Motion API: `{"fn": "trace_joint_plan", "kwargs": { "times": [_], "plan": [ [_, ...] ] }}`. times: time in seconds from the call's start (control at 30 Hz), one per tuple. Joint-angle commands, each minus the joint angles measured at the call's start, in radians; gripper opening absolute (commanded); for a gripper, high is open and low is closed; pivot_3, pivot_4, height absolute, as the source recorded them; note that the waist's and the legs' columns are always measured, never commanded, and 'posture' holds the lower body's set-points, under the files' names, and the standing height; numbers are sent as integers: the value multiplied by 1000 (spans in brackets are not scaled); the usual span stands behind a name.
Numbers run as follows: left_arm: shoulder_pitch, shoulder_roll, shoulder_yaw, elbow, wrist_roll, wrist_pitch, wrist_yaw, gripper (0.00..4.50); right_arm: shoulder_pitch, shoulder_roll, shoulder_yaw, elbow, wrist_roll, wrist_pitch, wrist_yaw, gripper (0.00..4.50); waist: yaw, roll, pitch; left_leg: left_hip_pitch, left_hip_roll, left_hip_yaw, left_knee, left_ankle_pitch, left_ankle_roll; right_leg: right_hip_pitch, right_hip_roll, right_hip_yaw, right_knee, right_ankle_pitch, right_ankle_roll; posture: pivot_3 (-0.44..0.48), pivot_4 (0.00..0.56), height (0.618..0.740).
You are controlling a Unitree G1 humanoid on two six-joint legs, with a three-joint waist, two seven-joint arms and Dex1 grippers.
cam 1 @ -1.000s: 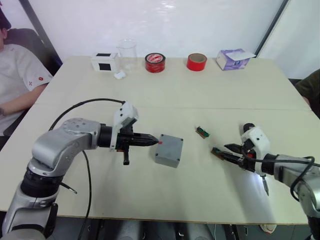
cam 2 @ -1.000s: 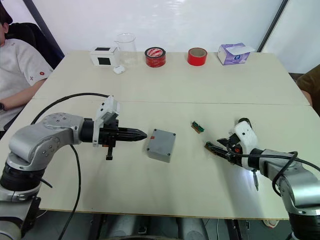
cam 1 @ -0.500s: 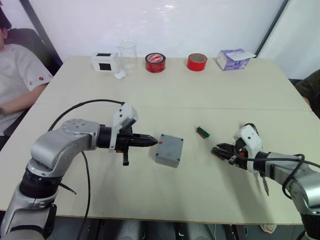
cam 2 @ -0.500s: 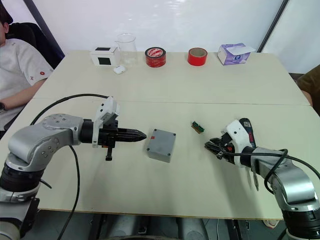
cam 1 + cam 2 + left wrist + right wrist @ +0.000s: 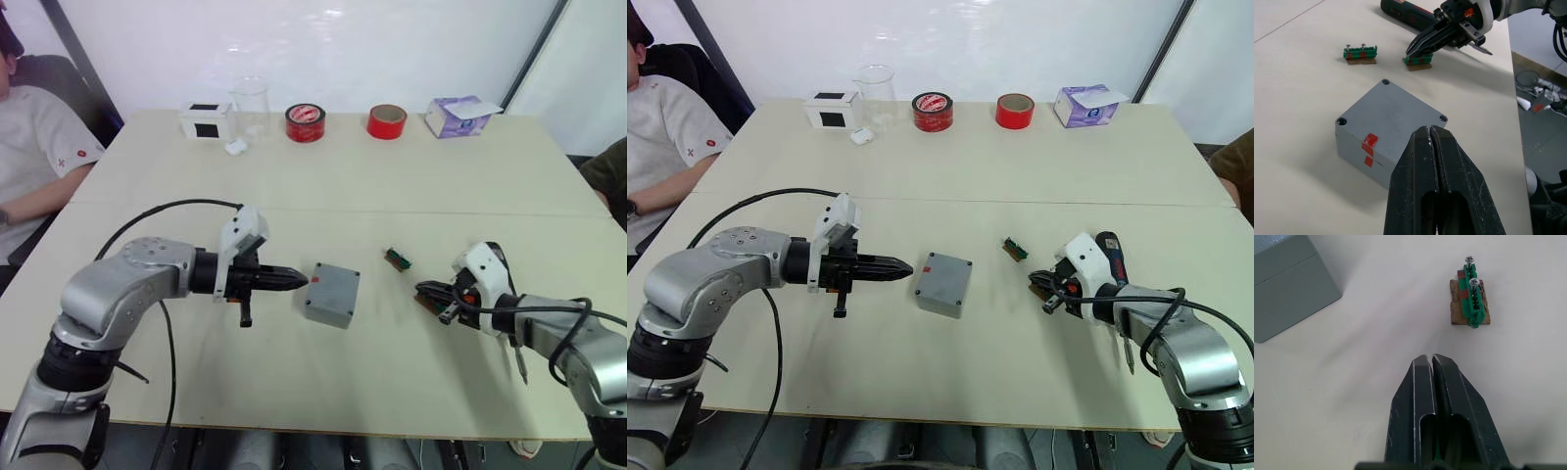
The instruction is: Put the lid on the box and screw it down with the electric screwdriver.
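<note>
Your tabletop (image 5: 411, 166) is a pale cream board with a seam running across it, set against a white wall. Along its far edge stand a white-and-black box (image 5: 206, 120), a clear beaker (image 5: 249, 103), 2 red tape rolls (image 5: 305, 122) and a purple tissue box (image 5: 458, 116). A person in a white shirt (image 5: 34, 166) sits at the left corner.

In the eye views, the box (image 5: 331, 294) sits mid-table with the lid (image 5: 945, 275) already on top. Your left claw (image 5: 292, 280), pressed together, points at its red-marked side from just beside it. Your right claw (image 5: 1046, 285), also pressed together, rests over a green-and-brown piece (image 5: 426, 299), with another piece (image 5: 397, 258) near it. The electric screwdriver (image 5: 1112, 257) lies behind the right wrist, ungripped.

In the left wrist view, the lid (image 5: 1393, 112) lies flush on the box (image 5: 1359, 147), and its corner holes (image 5: 1382, 82) look empty. The right claw (image 5: 1422, 45) tip touches one screw-holding piece (image 5: 1418, 60).

In the right wrist view, the claw (image 5: 1436, 382) is shut, with a green piece carrying 2 screws (image 5: 1470, 298) ahead and a box corner (image 5: 1283, 289) to one side.

Watch 3 risks: a nudge from your left claw could slide the loose lid or box; the shut right claw could knock the screw pieces and scatter the screws; and the wrist could roll the screwdriver toward the near edge when you turn to grasp it.
</note>
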Motion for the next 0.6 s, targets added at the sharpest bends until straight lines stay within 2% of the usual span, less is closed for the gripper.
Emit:
{"fn": "trace_joint_plan", "kwargs": {
  "times": [0.03,0.13,0.17,0.27,0.57,0.6],
  "plan": [
    [0,8,8,-16,-14,-14,3,0,-12,-10,-41,-49,18,3,-6,310,0,0,0,0,0,0,0,0,0,0,0,0,0,0,0,0,150,740],
    [6,7,7,-15,-12,-17,3,0,-9,-4,-57,-56,29,7,-10,885,0,0,0,0,0,0,0,0,0,0,0,0,0,0,0,0,150,740],
    [8,7,6,-16,-12,-18,3,0,-8,-2,-61,-59,29,9,-15,1486,0,0,0,0,0,0,0,0,0,0,0,0,0,0,0,0,150,740],
    [10,7,5,-16,-14,-18,3,0,-2,-8,-62,-64,36,22,-15,2546,0,0,0,0,0,0,0,0,0,0,0,0,0,0,0,0,150,740],
    [15,10,7,-20,-19,-11,4,0,26,-20,-51,-68,30,28,-19,2546,1,0,0,0,0,0,0,0,0,0,0,0,0,0,0,0,150,740],
    [16,10,7,-21,-19,-11,4,0,29,-21,-48,-66,25,24,-19,2292,1,0,0,0,0,0,0,0,0,0,0,0,0,0,0,0,150,740]
  ]
}}
